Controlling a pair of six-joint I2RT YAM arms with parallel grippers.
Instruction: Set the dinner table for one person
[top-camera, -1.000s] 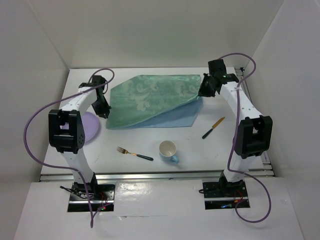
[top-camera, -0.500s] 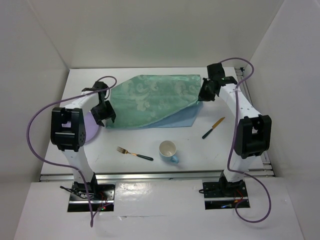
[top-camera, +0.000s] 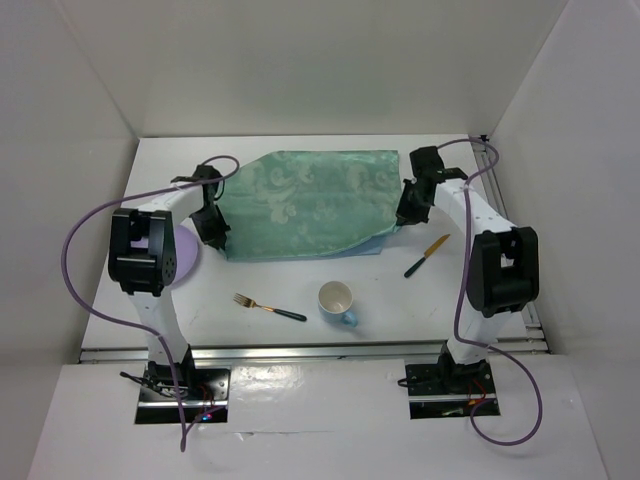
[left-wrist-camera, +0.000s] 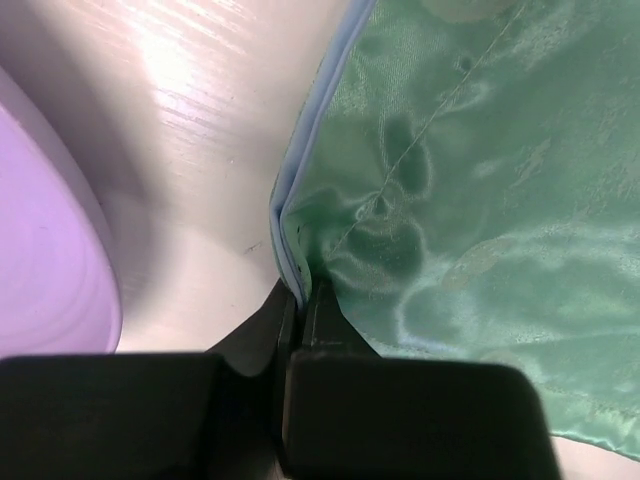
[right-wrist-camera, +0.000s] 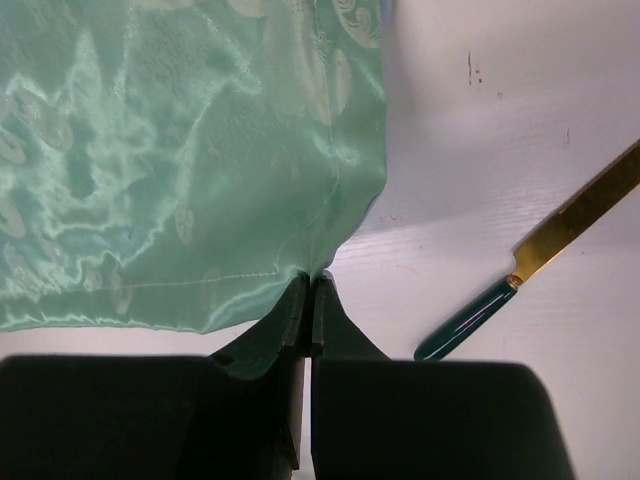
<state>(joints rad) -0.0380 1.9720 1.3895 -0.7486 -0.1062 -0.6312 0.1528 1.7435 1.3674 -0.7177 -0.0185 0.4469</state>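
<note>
On the white dinner table (top-camera: 400, 300), at its far middle, the teal-green patterned cloth (top-camera: 305, 200) lies almost flat, with its pale blue underside showing along the near right edge. My left gripper (left-wrist-camera: 300, 300) is clamped on the cloth's near left corner, and my right gripper (right-wrist-camera: 310, 290) is clamped on its near right corner. A lilac plate (top-camera: 188, 258) sits just left of the cloth, partly under my left arm. A pale blue mug (top-camera: 338, 302) stands near the middle, a gold-bladed knife (top-camera: 427, 256) lies to its right, and a fork (top-camera: 270, 307) lies to its left. I judge the step in hand to be folding the cloth in half. To do it well, I should draw both corners evenly and low, so the green layer covers the blue one and the left hem does not ride onto the plate.
</note>
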